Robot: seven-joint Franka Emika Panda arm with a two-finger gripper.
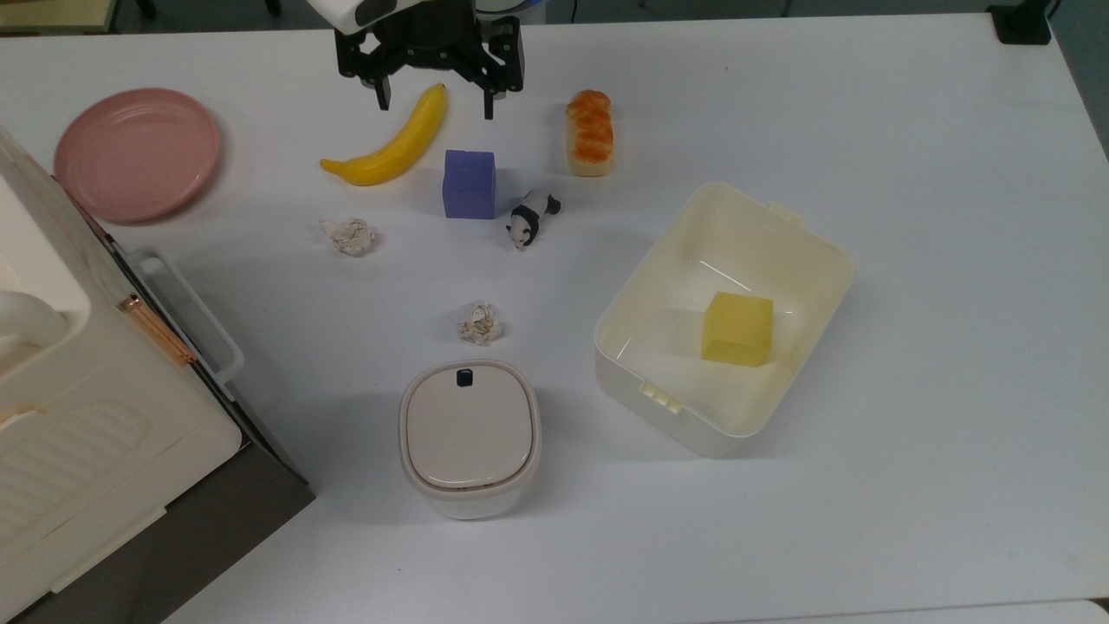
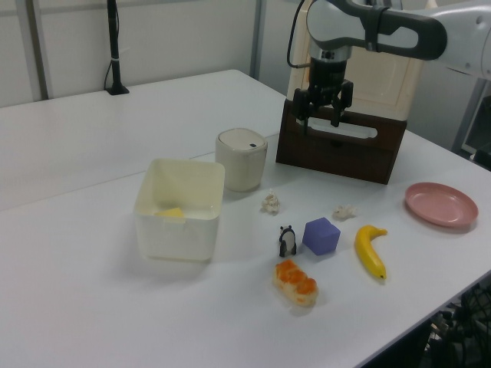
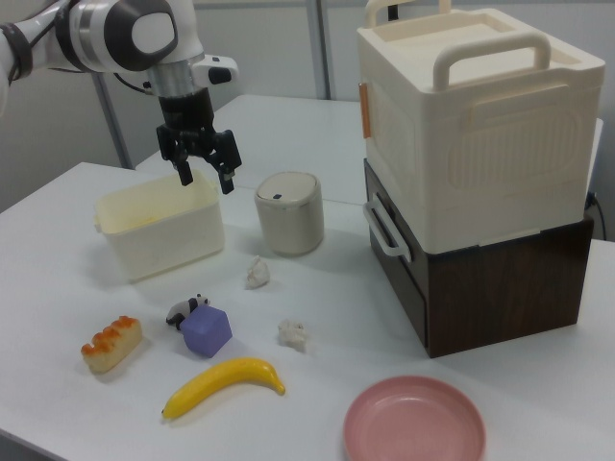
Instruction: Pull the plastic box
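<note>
Your gripper (image 1: pixel 434 97) hung above the table with its fingers spread and nothing between them, well apart from the plastic box (image 1: pixel 723 316); by my reading the pull had not begun, so the approach, the hold on a wall or rim and the pull itself were all left to you.

The plastic box sat lidless on the white table (image 1: pixel 910 217), turned at an angle in the top view, with a yellow block (image 1: pixel 737 328) resting on its floor. You should expect that block to ride along inside.

Taking the plastic box as landmark, in the top view:
- the lidded container (image 1: pixel 470 436) stood near its lower-left wall, with a gap between them
- the toy panda (image 1: pixel 530 217) and purple cube (image 1: pixel 469 183) lay to its upper left
- the bread roll (image 1: pixel 590 132) lay above it, apart
- one paper wad (image 1: pixel 480 322) lay to its left, another paper wad (image 1: pixel 348 235) farther left
- the banana (image 1: pixel 394 143), pink plate (image 1: pixel 137 153) and cream appliance (image 1: pixel 78 407) were well to its left

You had the banana just under the gripper; the panda, cube and roll sat between gripper and box, likely passable from above
</note>
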